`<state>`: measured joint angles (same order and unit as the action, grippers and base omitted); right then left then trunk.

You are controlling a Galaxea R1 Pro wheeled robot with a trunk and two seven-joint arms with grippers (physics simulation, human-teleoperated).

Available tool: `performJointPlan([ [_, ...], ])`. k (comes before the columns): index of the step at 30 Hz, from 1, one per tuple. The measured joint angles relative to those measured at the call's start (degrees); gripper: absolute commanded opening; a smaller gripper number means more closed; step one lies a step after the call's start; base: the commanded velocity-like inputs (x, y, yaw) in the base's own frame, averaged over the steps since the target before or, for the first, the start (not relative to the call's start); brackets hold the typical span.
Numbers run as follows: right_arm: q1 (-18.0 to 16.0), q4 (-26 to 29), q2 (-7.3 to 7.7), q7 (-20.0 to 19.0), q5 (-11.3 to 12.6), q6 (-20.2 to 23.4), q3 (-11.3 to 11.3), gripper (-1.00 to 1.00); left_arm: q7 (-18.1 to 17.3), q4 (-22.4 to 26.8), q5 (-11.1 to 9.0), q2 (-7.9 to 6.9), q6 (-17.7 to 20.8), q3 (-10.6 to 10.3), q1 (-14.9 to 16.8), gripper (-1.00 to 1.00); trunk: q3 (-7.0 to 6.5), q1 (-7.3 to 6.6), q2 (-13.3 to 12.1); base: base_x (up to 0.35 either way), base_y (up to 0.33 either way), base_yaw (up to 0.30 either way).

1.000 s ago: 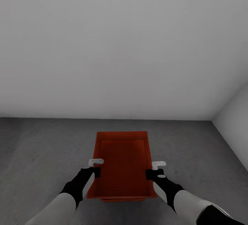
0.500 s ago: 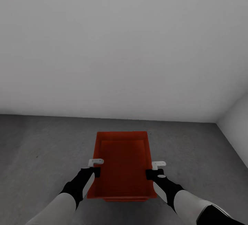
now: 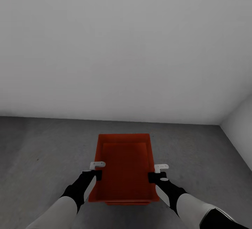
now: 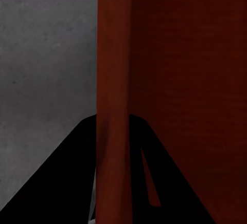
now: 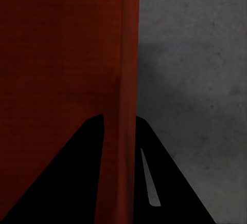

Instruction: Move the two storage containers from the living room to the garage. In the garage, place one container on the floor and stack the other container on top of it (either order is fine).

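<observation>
Holding 1 orange-red storage container (image 3: pixel 123 167) between both arms, the robot faces a plain pale grey wall (image 3: pixel 126 47) in the garage, with the dark grey concrete floor (image 3: pixel 42 152) in the lower part of the head view. The container sits in the lower middle of that frame, open side up, and it seems to be empty. The left gripper (image 3: pixel 97 170) is closed on the thin left wall of the box, and the left wrist view shows this wall (image 4: pixel 114 106) passing between the dark fingers, with the floor (image 4: pixel 46 54) beside it. The right gripper (image 3: pixel 155 172) clamps the right wall in the same way; in the right wrist view the wall (image 5: pixel 128 80) runs between its fingers over the grey concrete (image 5: pixel 195 80). I cannot tell for sure if the box rests on another container or hangs just above it. As a judgement, the transport of this container to the garage is done, but it is not yet released. This seems to be the 2nd box, so finishing the stack and letting go are left; the edge of another orange-red container is visible beneath it.
</observation>
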<state>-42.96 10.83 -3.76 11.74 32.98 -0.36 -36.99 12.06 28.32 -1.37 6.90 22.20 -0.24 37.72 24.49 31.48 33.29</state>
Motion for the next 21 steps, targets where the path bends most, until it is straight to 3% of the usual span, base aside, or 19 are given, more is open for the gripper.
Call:
performJointPlan([
  [21,0.0,0.0,0.0,0.0,0.0,-0.08,0.01,-1.0,0.0,0.04,0.01,0.0,-0.04,0.0,0.0,-1.0,0.0,0.0,0.0,0.0,0.0,0.0],
])
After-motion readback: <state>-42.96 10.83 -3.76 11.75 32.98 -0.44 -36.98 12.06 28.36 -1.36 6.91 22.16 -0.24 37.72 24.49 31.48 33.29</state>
